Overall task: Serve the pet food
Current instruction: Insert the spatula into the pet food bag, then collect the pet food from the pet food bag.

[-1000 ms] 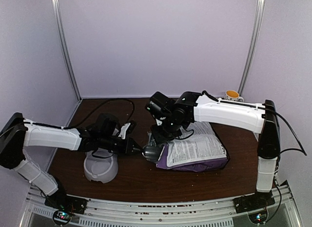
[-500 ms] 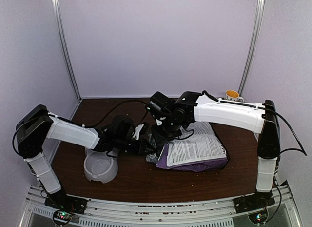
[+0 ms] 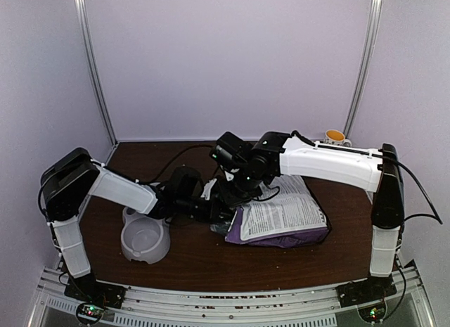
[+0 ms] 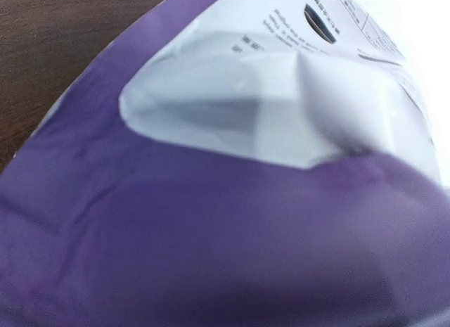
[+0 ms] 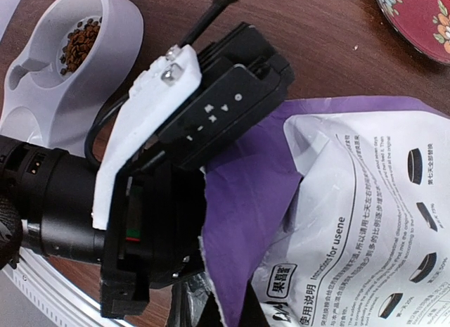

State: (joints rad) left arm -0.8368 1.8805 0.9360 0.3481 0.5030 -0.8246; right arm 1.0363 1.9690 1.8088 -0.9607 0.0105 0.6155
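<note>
Brown pet food (image 5: 80, 41) lies in the grey bowl (image 5: 121, 30); left pincer (image 3: 225, 216) and right pincer (image 3: 226, 200) grip unclear

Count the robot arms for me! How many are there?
2. The left white-and-black robot arm comes in from the left side toward the purple printed bag. The right white-and-black robot arm comes in from the right and bends down above that bag. None seem hidden.
</note>
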